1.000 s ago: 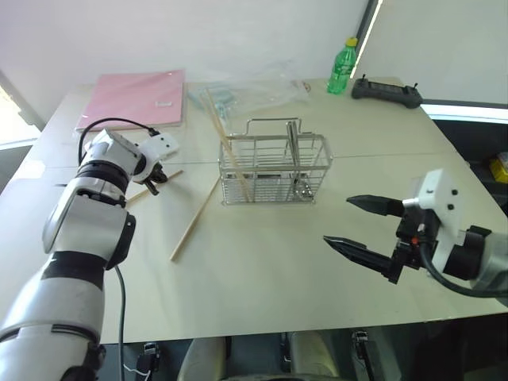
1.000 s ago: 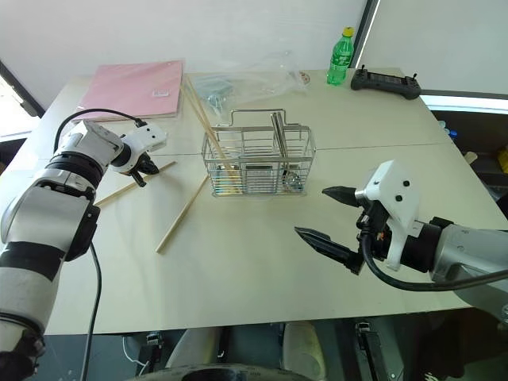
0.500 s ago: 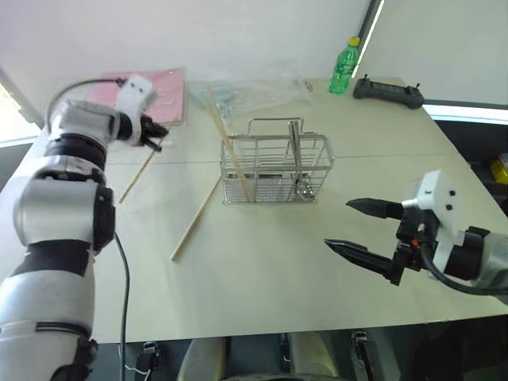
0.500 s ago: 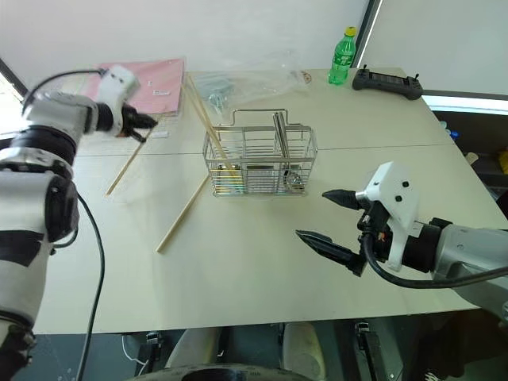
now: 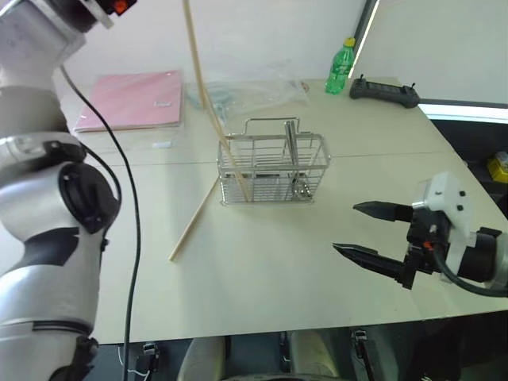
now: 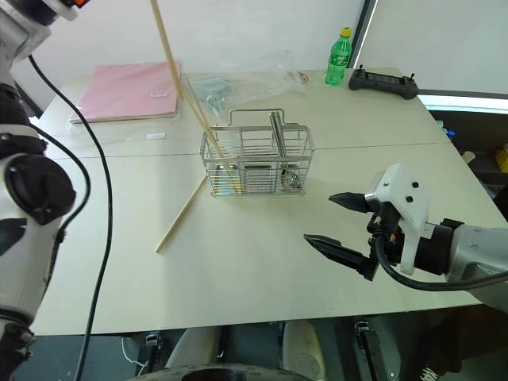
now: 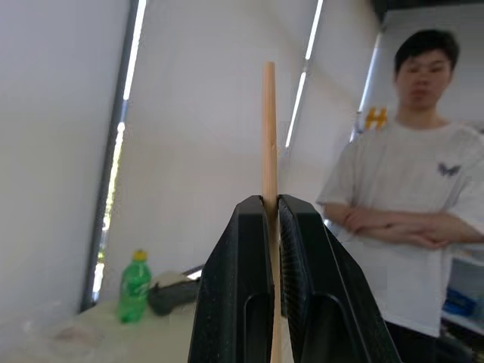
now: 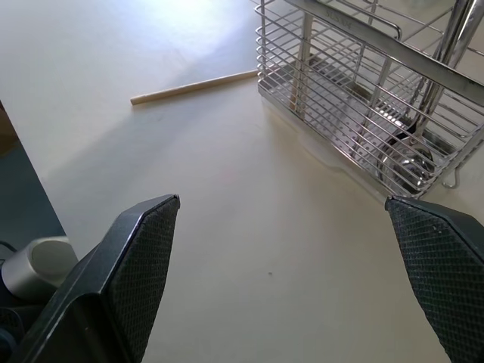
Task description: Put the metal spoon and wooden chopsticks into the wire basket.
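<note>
1. Since a second ago, the left arm has swung up from the table, carrying one chopstick (image 5: 193,48) with it; that stick lay flat near the pink folder (image 5: 135,98) before and now hangs high, steeply tilted, its lower end above the back of the table behind the wire basket (image 5: 274,171).
2. Seen from the left wrist, the left gripper (image 7: 272,219) is clamped on this chopstick, the two black fingers (image 7: 242,287) pressed against it from either side, with the stick rising past their tips.
3. Two other chopsticks lean inside the basket's left end, their tops poking out over the rim toward the back.
4. A fourth chopstick (image 5: 194,220) lies flat on the table (image 5: 262,278), just left of the basket, one end close to the basket's base.
5. The metal spoon (image 8: 404,155) stands in the right end of the basket, bowl down.
6. The right gripper (image 5: 365,232) has stayed put in front and to the right of the basket, well apart from it, fingers spread wide and empty.
7. At the table's far edge sit a clear plastic bag (image 5: 254,86), a green bottle (image 5: 340,67) and a black controller (image 5: 386,90).
8. A person (image 7: 408,204) with folded arms shows in the left wrist view.
</note>
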Controlling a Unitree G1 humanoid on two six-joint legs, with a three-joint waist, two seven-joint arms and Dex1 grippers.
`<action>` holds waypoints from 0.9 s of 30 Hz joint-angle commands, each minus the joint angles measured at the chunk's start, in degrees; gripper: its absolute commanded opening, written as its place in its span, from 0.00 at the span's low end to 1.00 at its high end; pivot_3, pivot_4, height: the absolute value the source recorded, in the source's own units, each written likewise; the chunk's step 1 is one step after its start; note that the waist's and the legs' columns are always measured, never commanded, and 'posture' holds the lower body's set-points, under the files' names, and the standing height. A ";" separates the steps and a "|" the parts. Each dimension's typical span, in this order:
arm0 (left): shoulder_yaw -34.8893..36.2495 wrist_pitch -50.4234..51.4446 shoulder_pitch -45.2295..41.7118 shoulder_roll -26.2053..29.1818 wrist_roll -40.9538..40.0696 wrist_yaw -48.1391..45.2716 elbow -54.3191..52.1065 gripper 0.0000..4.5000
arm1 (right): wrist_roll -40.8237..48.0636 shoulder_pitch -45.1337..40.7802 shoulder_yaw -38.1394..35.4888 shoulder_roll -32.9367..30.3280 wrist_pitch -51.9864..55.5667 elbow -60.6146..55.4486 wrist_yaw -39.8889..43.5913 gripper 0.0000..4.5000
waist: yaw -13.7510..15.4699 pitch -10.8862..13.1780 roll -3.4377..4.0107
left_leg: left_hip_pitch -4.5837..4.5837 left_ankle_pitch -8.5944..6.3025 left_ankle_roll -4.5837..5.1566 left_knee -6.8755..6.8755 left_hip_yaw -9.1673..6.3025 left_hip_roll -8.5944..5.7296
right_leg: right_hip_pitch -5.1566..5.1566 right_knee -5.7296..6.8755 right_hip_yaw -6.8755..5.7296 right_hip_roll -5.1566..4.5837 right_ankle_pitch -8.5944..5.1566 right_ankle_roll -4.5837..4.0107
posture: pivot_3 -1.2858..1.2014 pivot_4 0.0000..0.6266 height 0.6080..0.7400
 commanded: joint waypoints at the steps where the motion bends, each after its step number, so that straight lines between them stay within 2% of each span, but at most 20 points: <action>1: -1.06 1.44 3.90 -1.92 -2.91 3.56 -8.06 0.01 | 0.49 -0.62 -1.61 -0.51 -0.60 -0.06 -0.19 1.00 | 0.04 -0.03 0.04 | 0.01 0.00 0.00 -0.01 0.00 0.00 | 0.00 -0.01 0.00 0.00 0.00 0.00 | 0.52 0.24 0.86; 10: -6.20 0.81 13.56 -7.94 -6.28 6.32 -19.66 0.01 | 1.61 -0.20 -2.63 -0.46 -0.39 -0.50 -0.99 1.00 | 0.21 -0.01 0.01 | -0.10 0.01 -0.02 0.00 0.00 -0.04 | -0.01 -0.12 0.01 0.01 0.01 -0.02 | 0.52 0.24 0.86; 20: -9.45 -3.91 14.03 -7.90 -5.92 4.72 -17.23 0.01 | 2.85 -0.45 -1.44 0.70 -1.81 -1.97 -4.70 1.00 | 0.23 -0.02 0.03 | -0.06 0.01 -0.01 0.00 0.00 -0.04 | 0.00 -0.12 0.02 0.02 -0.02 -0.13 | 0.52 0.24 0.86; 23: -10.09 -3.79 13.70 -7.13 -6.07 3.66 -16.34 0.25 | 3.21 -0.55 -1.69 1.21 -2.50 -2.40 -5.31 1.00 | 0.23 -0.02 0.02 | -0.09 0.01 -0.01 0.00 0.00 -0.04 | 0.00 -0.14 0.02 0.02 -0.01 -0.11 | 0.52 0.24 0.86; 27: -11.57 -5.38 14.04 -6.57 -5.33 2.68 -16.71 0.68 | 4.40 -0.94 -1.95 0.94 -3.24 -2.64 -6.08 1.00 | 0.24 -0.02 0.03 | -0.10 0.01 -0.01 0.00 0.01 -0.05 | 0.00 -0.18 0.02 0.01 0.00 -0.09 | 0.52 0.24 0.86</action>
